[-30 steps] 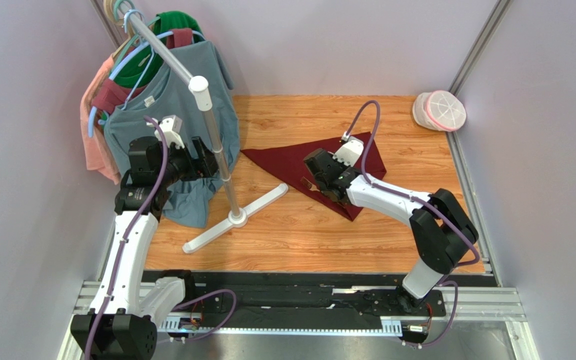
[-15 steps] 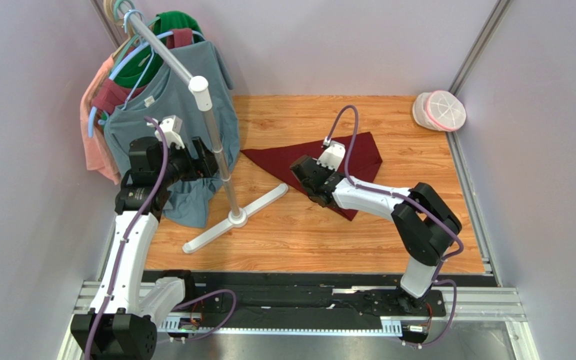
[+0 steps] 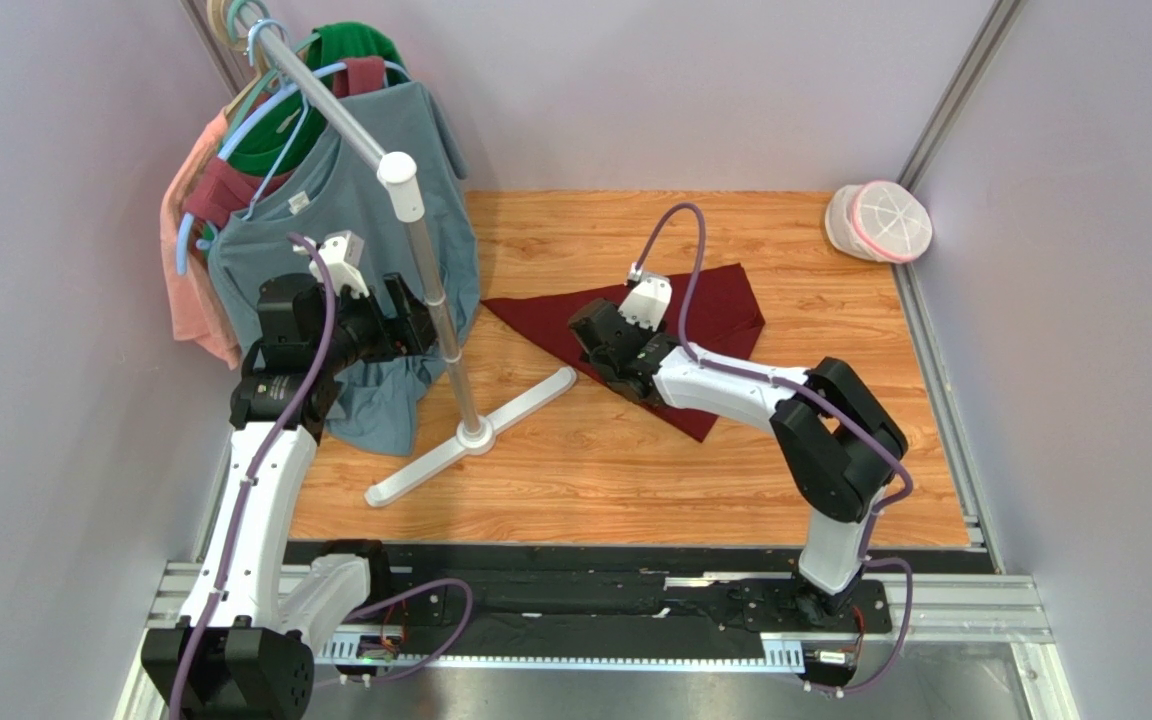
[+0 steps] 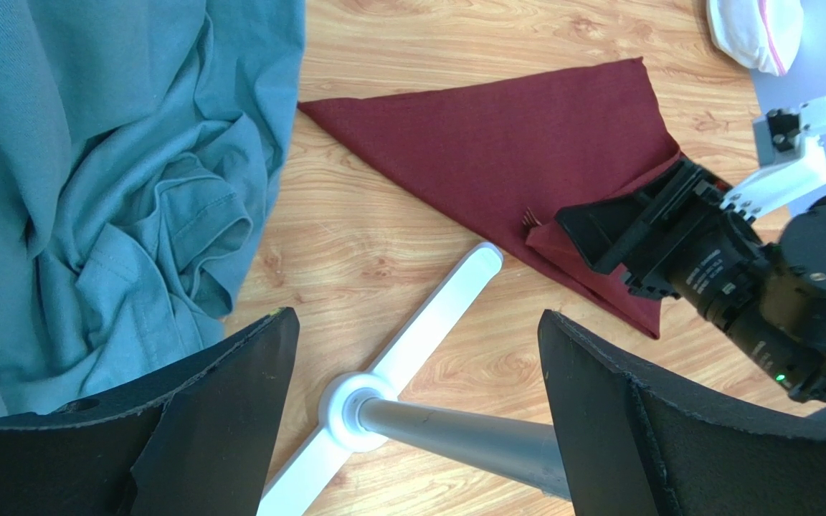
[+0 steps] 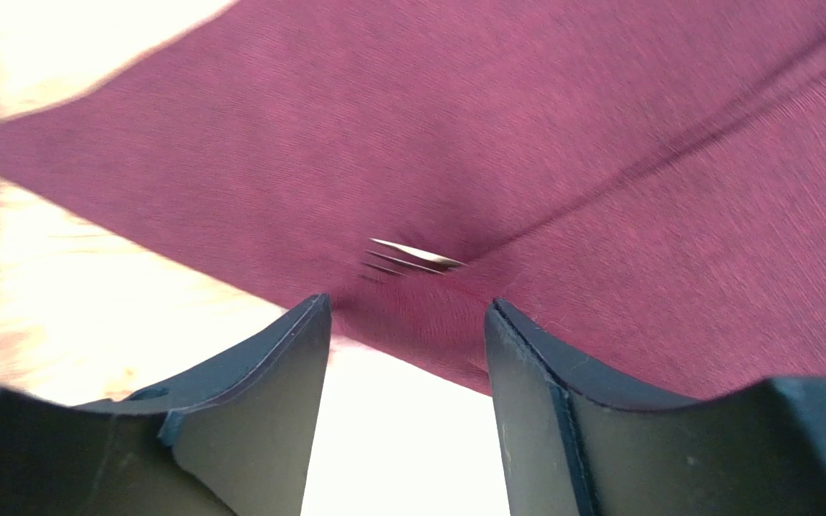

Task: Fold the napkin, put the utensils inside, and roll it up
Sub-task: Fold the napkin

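Observation:
The dark red napkin (image 3: 545, 321) lies folded into a triangle on the wooden table, with its near corner turned over as a flap (image 4: 590, 269). Only the fork's tines (image 5: 412, 256) peek out from under that flap, also visible as the fork (image 4: 529, 218) in the left wrist view; the handle is hidden in the cloth. My right gripper (image 3: 597, 339) hangs low over the napkin's near-left edge, jaws open (image 5: 407, 306) with nothing between them. My left gripper (image 3: 417, 323) is open (image 4: 417, 317) beside the rack pole, left of the napkin, empty.
A white T-shaped rack base (image 3: 470, 435) with a grey pole (image 3: 440, 308) stands left of the napkin. Shirts on hangers (image 3: 312, 195) drape down at the far left. A white lidded container (image 3: 880, 222) sits at the far right corner.
My right gripper has slid leftward over the napkin and its jaws have gone from shut to open. The left arm has not moved.

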Tool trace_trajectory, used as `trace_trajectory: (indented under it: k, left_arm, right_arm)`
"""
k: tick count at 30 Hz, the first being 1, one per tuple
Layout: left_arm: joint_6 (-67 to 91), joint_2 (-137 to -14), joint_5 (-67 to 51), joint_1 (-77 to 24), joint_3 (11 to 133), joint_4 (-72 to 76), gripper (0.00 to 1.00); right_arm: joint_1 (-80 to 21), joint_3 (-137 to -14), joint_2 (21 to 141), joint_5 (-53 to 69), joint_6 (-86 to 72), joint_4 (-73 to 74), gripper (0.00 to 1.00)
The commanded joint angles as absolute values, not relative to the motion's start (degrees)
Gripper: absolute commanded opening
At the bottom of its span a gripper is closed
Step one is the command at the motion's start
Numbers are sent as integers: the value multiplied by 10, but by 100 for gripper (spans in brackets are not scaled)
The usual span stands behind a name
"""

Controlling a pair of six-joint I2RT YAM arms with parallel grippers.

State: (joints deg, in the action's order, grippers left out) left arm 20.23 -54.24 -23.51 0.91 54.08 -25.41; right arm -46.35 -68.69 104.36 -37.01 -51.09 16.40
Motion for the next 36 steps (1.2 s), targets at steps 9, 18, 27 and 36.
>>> trace_trajectory:
  k: [9,18,27,36]
  left_arm:
    - [207,-543,-247,11,539,-231,91]
    - [213,-545,-232,10,529,-225,89]
    - [204,-554,-220,10,532,-235,89]
    - [201,-562,-214,9,534,-238,89]
  right_arm:
    - [-374,-601,839,-241,-416,156,84]
    - [-359,-517,834,32,-210,65,80]
    - [-395,-628,945,-25,-45,89,88]
    - [-401,-685,1020,-53,16,112,86]
